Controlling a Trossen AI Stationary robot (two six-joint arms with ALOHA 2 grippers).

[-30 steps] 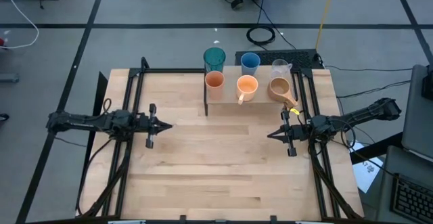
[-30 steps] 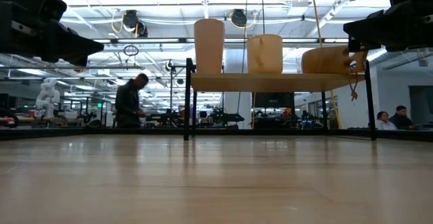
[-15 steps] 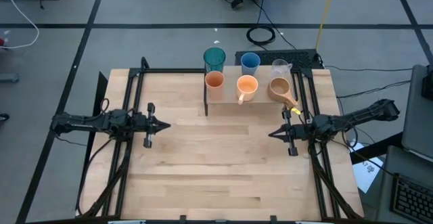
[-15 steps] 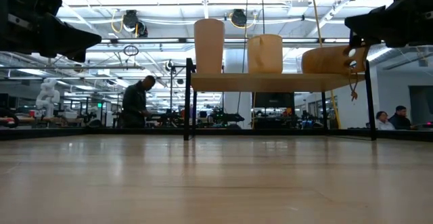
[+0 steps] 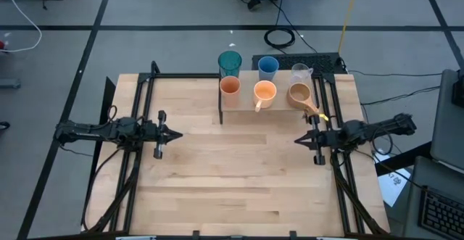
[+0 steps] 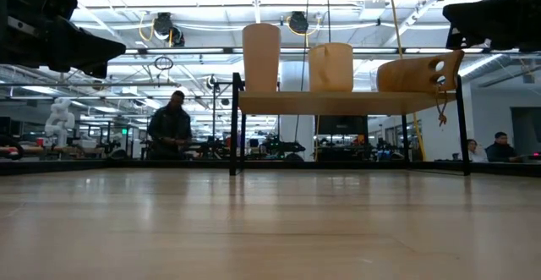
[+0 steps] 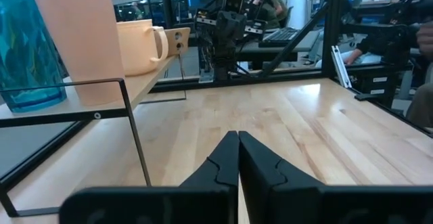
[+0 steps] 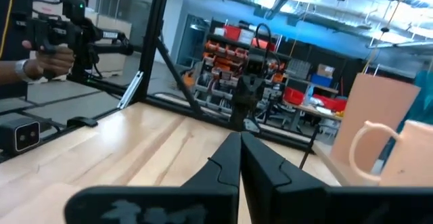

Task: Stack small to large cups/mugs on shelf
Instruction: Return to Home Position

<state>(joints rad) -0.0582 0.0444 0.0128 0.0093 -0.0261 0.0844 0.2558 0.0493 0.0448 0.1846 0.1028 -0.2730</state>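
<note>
Three vessels stand in a row on the shelf point(image 5: 246, 101) point(image 6: 338, 102) near the table's far edge: orange cup point(image 5: 229, 88) point(image 6: 261, 57), orange handled mug point(image 5: 264, 93) point(image 6: 330, 67) and brown wooden handled mug point(image 5: 300, 95) point(image 6: 414, 73). Behind them stand the teal tumbler point(image 5: 230, 61) point(image 7: 24, 48), blue cup point(image 5: 267, 67) and clear handled cup point(image 5: 301, 73). My left gripper point(image 5: 180, 133) point(image 7: 238, 139) hovers shut over the table's left middle. My right gripper point(image 5: 297, 140) point(image 8: 240, 139) hovers shut at the right, nearer than the wooden mug.
Black frame rails point(image 5: 138, 124) point(image 5: 333, 117) run along the table's left and right sides under the arms. Bare tabletop point(image 5: 235, 160) lies between the grippers and toward the near edge. People point(image 6: 172, 132) stand in the room behind; a hand point(image 8: 47, 58) shows beyond the table.
My right gripper has drawn back toward the table's right edge and slightly toward the far edge, staying shut; in the low view it has slid away from the wooden mug's handle. The cups and mugs have not moved.
</note>
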